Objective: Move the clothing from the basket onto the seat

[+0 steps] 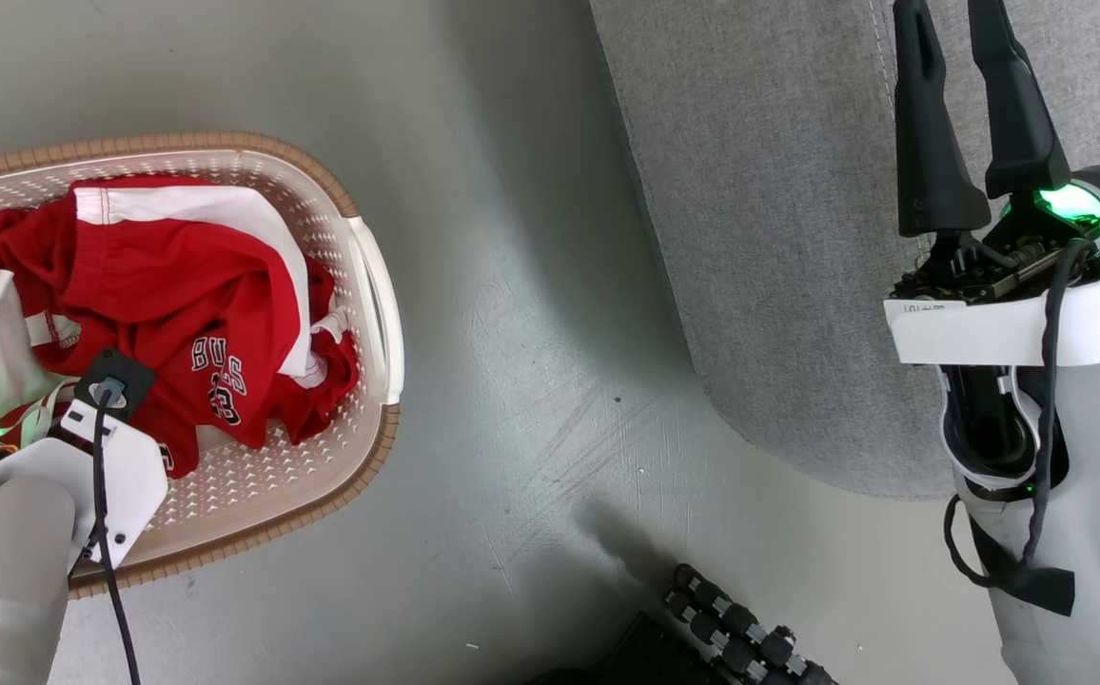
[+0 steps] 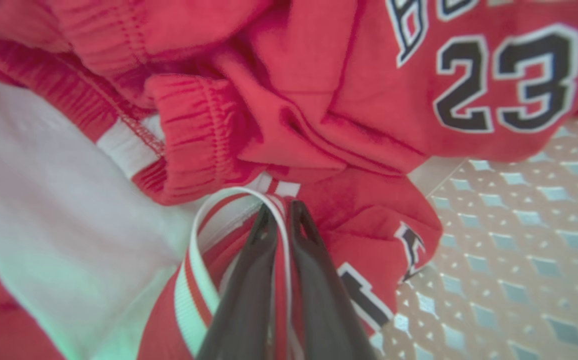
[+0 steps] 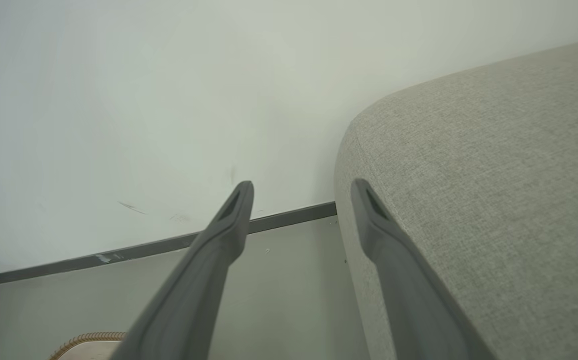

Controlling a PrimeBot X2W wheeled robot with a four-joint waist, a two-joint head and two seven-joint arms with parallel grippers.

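My left pincer pinches striped trim of the clothing inside the basket for lifting, while my right pincer hangs spread and empty over the seat.

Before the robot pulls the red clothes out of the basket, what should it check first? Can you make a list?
1. Left gripper closed on the striped trim of the clothes: ok.
2. Whole pile will lift together: cannot tell; only the trim is pinched.
3. Clothes free of the basket holes: cannot tell.
4. Right gripper open and empty: ok.
5. Sofa has bare space showing: ok.
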